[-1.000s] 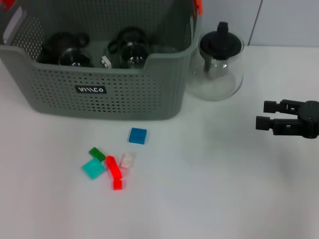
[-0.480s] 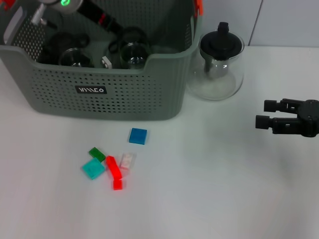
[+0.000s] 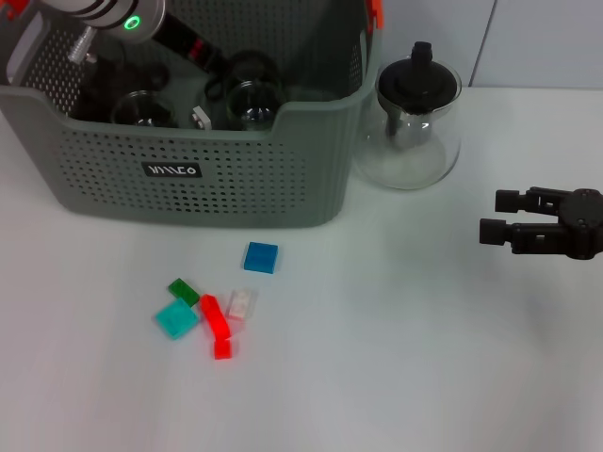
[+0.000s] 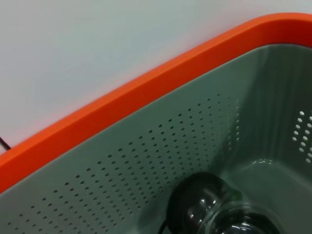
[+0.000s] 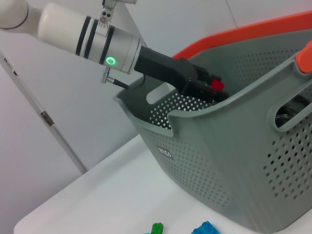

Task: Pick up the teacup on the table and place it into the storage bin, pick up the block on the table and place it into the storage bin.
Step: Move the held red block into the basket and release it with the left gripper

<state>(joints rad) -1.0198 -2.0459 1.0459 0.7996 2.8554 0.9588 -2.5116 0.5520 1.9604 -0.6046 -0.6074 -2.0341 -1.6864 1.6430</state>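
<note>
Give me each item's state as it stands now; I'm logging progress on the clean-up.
storage bin: upright on the table, open-topped, holding glass teacups.
glass teacups: lying inside the bin.
glass teapot: upright beside the bin, black lid on.
blue block: flat on the table, not yet binned.
other blocks: one white block in the bin, the rest clustered on the table.
left hand: reaching into the bin.
right hand: open, idle above the table.
</note>
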